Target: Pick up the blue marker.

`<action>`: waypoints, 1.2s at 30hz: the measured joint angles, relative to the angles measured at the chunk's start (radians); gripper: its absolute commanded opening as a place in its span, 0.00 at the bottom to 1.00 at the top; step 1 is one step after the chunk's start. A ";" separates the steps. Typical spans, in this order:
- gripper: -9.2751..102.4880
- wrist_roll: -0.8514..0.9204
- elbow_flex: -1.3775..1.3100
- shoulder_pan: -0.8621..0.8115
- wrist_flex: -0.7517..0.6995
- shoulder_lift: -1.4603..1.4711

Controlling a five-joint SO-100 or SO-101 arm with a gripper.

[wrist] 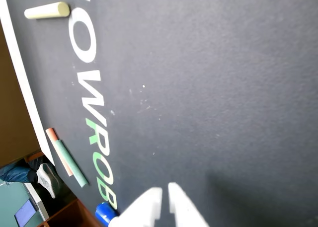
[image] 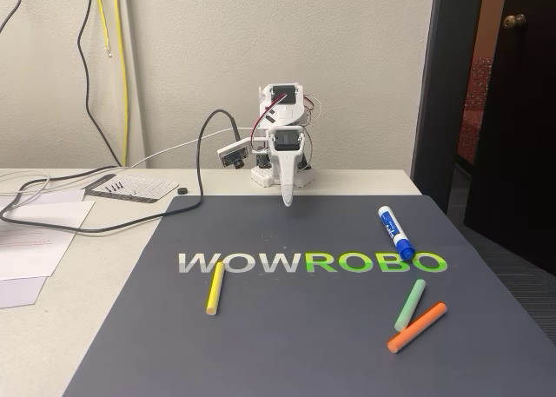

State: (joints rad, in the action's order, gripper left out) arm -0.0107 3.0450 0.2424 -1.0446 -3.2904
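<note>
Yellow (image: 214, 288), green (image: 409, 305), orange sticks (image: 416, 327)

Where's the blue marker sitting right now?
In the fixed view the blue marker lies on the dark mat's right side, above the B of the logo, with the green stick nearer the camera.

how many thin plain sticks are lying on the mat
3: yellow stick below the W on the mat's left, green stick lower right, orange stick beside it, their lower ends close together.
</note>
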 measured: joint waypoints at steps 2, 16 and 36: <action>0.08 -0.012 0.000 0.003 0.014 0.000; 0.08 0.336 -0.146 -0.008 0.267 0.146; 0.08 0.980 -1.106 0.210 0.017 1.213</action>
State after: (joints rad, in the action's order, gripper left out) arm 0.9695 1.9390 0.4525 -1.0278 -2.0770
